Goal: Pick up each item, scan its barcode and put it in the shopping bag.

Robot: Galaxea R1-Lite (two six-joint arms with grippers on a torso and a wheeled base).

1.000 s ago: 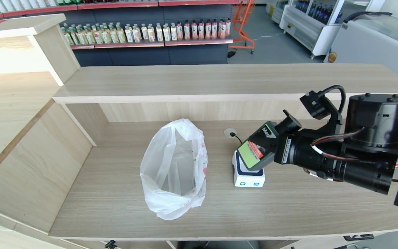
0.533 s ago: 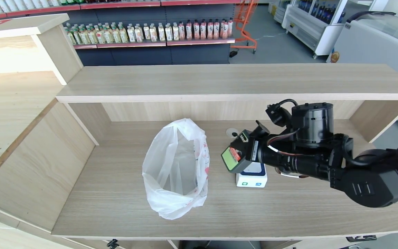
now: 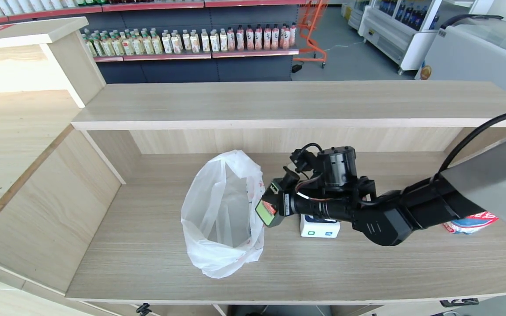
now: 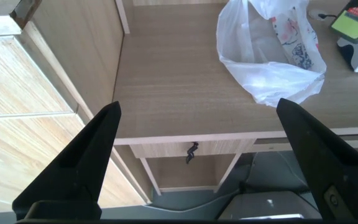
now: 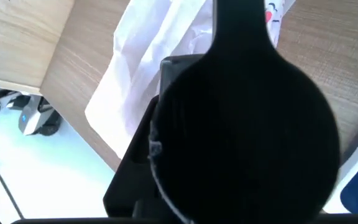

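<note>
Checkout counter, seen from above: the pale wooden counter top (image 3: 147, 245) lies open along its front edge and across its left half, up to the slanted wooden side panel (image 3: 46, 210). A thin white plastic shopping bag (image 3: 222, 219) stands mid-counter, mouth gaping. At its right rim the right gripper (image 3: 275, 205) clasps a dark box with a lime-green face (image 3: 265, 212), its arm barring the right half above a small white scanner block (image 3: 319, 229). The wooden upper shelf (image 3: 279, 103) seems to overhang the rear edge.
</note>
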